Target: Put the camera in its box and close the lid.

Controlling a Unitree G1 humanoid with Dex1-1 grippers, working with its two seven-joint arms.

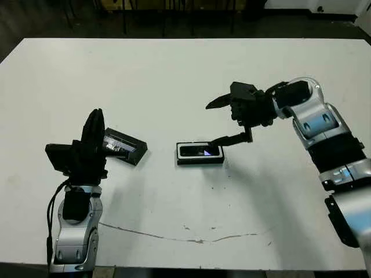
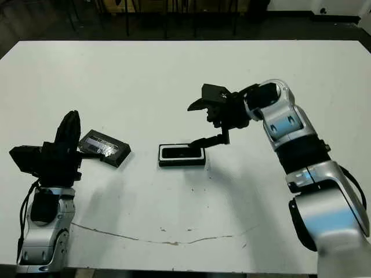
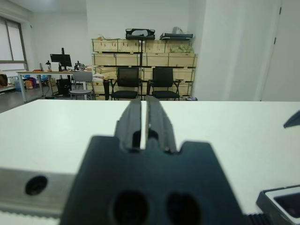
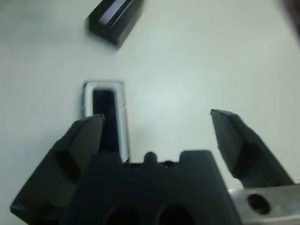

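So we've got the box (image 1: 200,153) sitting near the middle of the white surface (image 1: 174,75), and the camera (image 1: 200,152) is lying inside it, bluish screen patch facing up. The lid (image 1: 123,147) is off, lying flat well to the left of the box. Our right claw (image 1: 220,121) hangs just right of the box with its fingers spread wide, lower fingertip right at the box's right end, gripping nothing. Our left claw (image 1: 94,124) stands just left of the lid, fingers pressed nearly together, empty.
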